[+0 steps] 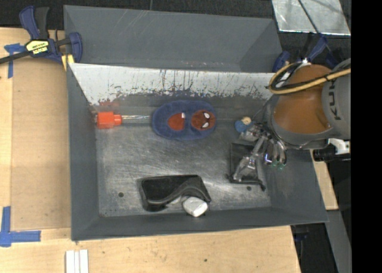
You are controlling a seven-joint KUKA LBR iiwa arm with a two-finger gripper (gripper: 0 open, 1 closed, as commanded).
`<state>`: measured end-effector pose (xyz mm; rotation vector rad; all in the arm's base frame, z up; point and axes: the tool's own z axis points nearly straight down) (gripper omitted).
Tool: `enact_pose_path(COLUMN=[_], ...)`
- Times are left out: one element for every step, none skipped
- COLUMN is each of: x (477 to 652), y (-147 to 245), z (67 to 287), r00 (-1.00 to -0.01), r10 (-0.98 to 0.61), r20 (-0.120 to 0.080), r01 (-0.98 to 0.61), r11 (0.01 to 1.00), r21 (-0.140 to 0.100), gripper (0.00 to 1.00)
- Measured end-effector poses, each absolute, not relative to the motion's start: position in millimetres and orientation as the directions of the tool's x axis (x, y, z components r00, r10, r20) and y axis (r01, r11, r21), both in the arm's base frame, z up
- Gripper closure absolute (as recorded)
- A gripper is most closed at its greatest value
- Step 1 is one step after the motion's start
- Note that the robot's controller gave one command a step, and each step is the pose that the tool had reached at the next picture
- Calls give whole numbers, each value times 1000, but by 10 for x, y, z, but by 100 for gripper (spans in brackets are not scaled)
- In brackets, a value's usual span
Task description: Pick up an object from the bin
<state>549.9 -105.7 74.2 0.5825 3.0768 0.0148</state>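
Hanging low over the right part of the bin [83,164], the gripper [249,169] sits below the arm's orange cover, its dark metal parts close to the scuffed grey floor. Whether it is open or closed cannot be told, and nothing can be seen held in it.

Nearest to it is a small blue knob [242,125], rounded and with a paler spot on top. It lies just beyond the gripper toward the back wall, slightly to its left, and whether the two touch is unclear.

Farther to the gripper's left, near the back wall, lies a blue oval pad [160,123] bearing two round orange-red discs side by side. Beyond that, well apart from the gripper, a clear tube with an orange cap [108,120] lies flat, with its cap pointing away from the gripper.

In front of the gripper and to its left, near the bin's front edge, rests a black curved piece [170,191]. A small white lump [195,207] touches the end of it that is nearer the gripper.
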Motion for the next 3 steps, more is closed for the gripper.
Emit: enact_pose_path(x=[5526, 5543, 5555], y=[-1122, -1130, -1133], z=[771, 883, 935], r00=[-928, -929, -930], r10=[372, 370, 367], r20=[-25, -6, -6], r01=[372, 370, 367], r11=[928, 929, 930], r21=[5, 1, 1], gripper=[100, 100, 100])
